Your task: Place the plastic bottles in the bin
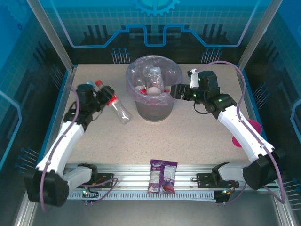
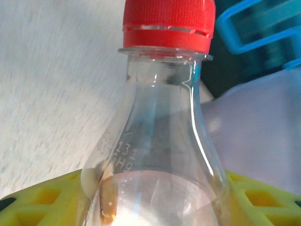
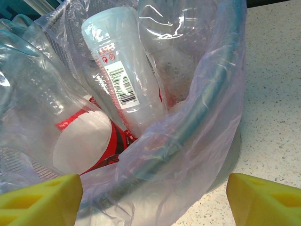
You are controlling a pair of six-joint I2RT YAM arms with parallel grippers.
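A clear plastic bottle [image 2: 160, 141] with a red cap stands between the yellow fingers [image 2: 42, 200] of my left gripper [image 2: 155, 205], which press on both its sides. From above, this gripper [image 1: 95, 94] is at the table's left, the held bottle's red cap [image 1: 99, 84] poking out beyond it. The same bottle's body with a red label shows just right of it. The grey bin [image 1: 153, 106] with its lilac bag stands at the back middle, several bottles [image 3: 120, 80] inside. My right gripper [image 1: 177, 91] hangs open over the bin's right rim [image 3: 197, 117], holding nothing.
A purple snack packet [image 1: 162, 176] lies across the front rail between the arm bases. A pink object [image 1: 254, 127] shows at the table's right edge behind the right arm. Blue enclosure walls ring the table.
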